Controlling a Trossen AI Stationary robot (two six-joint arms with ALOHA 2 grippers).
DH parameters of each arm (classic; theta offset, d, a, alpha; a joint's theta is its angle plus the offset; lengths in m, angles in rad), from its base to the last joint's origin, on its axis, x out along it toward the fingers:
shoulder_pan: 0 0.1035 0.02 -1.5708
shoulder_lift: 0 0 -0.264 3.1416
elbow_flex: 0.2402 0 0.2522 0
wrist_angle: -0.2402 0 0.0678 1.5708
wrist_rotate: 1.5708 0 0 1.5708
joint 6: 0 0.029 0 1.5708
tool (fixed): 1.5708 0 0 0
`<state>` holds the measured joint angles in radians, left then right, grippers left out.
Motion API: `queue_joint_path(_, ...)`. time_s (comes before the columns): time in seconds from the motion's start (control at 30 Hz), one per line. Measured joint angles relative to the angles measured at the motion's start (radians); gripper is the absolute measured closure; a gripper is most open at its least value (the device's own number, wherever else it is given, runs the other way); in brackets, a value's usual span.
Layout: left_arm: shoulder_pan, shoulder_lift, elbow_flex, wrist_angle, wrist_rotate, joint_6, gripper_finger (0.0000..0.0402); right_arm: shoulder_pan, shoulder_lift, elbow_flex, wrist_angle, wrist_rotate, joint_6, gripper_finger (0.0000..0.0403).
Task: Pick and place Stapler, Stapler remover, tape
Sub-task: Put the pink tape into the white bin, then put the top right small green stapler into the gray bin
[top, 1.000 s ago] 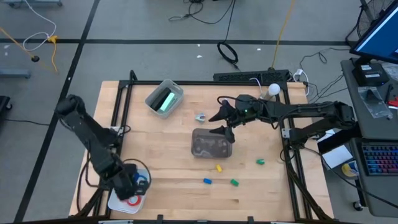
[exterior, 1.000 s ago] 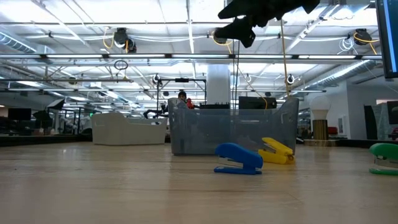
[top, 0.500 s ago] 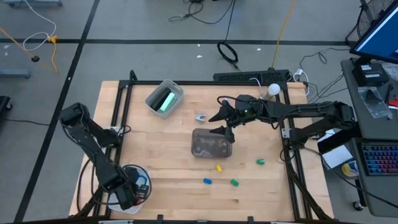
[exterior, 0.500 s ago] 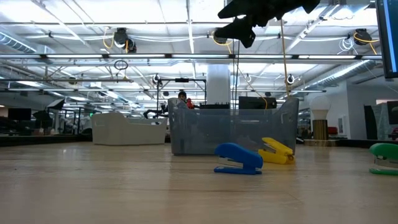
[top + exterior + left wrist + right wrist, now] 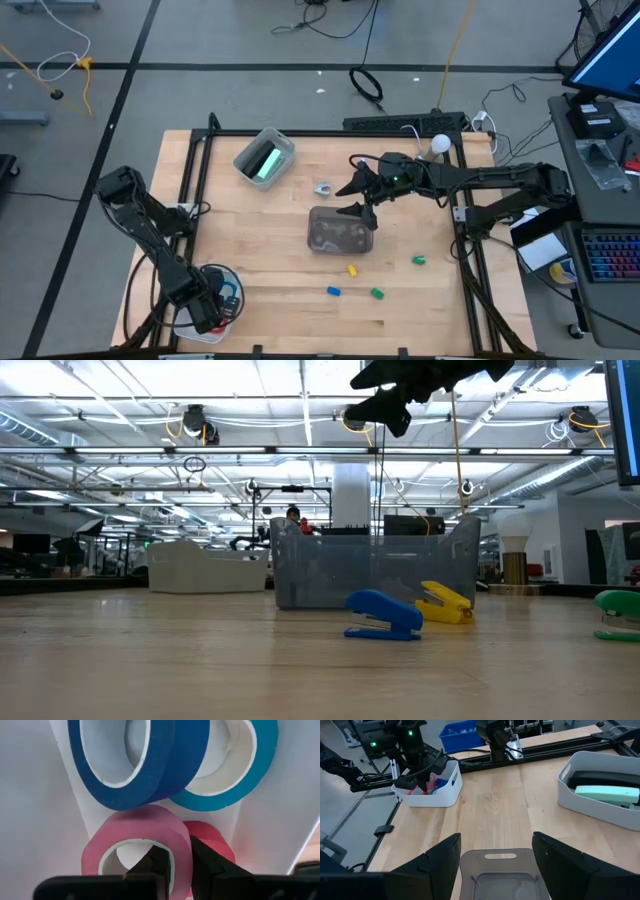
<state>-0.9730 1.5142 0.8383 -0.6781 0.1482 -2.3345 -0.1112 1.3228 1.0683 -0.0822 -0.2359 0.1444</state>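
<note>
One pink tape roll (image 5: 137, 837) has its wall pinched by the left tool (image 5: 175, 862), inside the white bin (image 5: 190, 326) at the surface's front-left corner.

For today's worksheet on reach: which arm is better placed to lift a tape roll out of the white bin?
The left. Its end effector is down inside the white plastic bin, fingers pinching the pink ring-shaped tape roll's wall. The right end effector hangs open above the grey translucent tray, far across the table.

Beyond my wooden worktop (image 5: 250, 270) I see grey floor (image 5: 200, 90) strewn with cables (image 5: 366, 84), a monitor (image 5: 605, 55) to one side, and bright ceiling lights (image 5: 195, 420) overhead.
</note>
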Motion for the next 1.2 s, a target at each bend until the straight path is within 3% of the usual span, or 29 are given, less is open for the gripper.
queue_joint_path(0.07, 0.000, 0.000, 0.000, -0.001, 0.000, 0.002, 0.0356, 0.000, 0.000, 0.000, 0.000, 0.000, 0.008, 0.0165)
queue_joint_path(0.5, 0.000, -0.009, -0.002, -0.012, 0.000, 0.036, 0.0175, 0.000, 0.000, 0.000, 0.000, 0.000, 0.012, 0.0165)
queue_joint_path(0.67, 0.002, -0.068, -0.002, -0.010, 0.028, 0.027, 0.0148, 0.000, 0.000, 0.000, 0.000, -0.001, 0.012, 0.0165)
queue_joint_path(0.87, 0.002, -0.174, -0.002, -0.031, 0.014, 0.000, 0.0143, 0.000, -0.004, 0.000, -0.042, -0.004, 0.009, 0.0165)
queue_joint_path(1.03, 0.002, -0.261, -0.002, -0.063, -0.144, -0.001, 0.0142, 0.000, -0.035, 0.000, -0.212, -0.004, 0.001, 0.0165)
queue_joint_path(1.2, 0.028, -0.335, -0.002, -0.067, -0.453, 0.085, 0.0142, 0.000, -0.084, 0.000, -0.454, -0.003, 0.030, 0.0165)
